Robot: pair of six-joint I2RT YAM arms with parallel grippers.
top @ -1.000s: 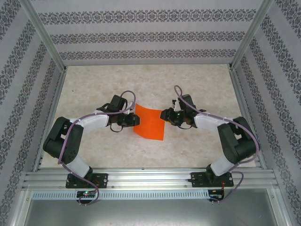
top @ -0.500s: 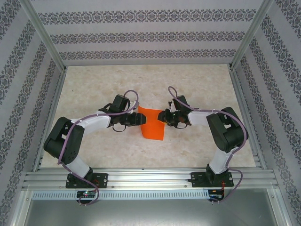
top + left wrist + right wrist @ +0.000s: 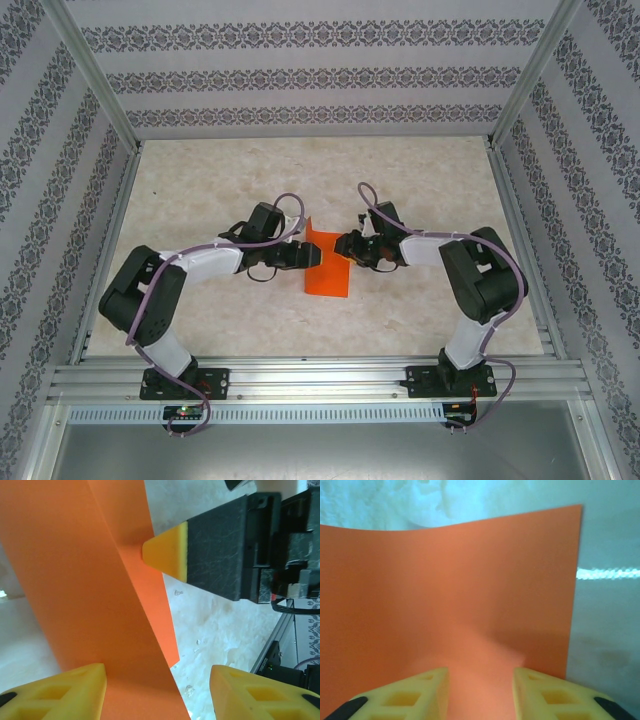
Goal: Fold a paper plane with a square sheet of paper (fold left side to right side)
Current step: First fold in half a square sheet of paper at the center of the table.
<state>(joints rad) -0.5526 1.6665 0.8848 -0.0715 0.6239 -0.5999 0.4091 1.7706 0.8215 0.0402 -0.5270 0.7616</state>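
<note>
The thin, bright orange square sheet of paper [image 3: 328, 275] lies between both tools, long way near to far — the left gripper [image 3: 311, 257], fingers apart, by its raised left flap, the right gripper [image 3: 344, 247], also loose, touching its right edge.

The table [image 3: 300, 170] is pale and blotchy like stone. An orange sheet of paper [image 3: 327, 268] rests near its middle, partly lifted.
</note>
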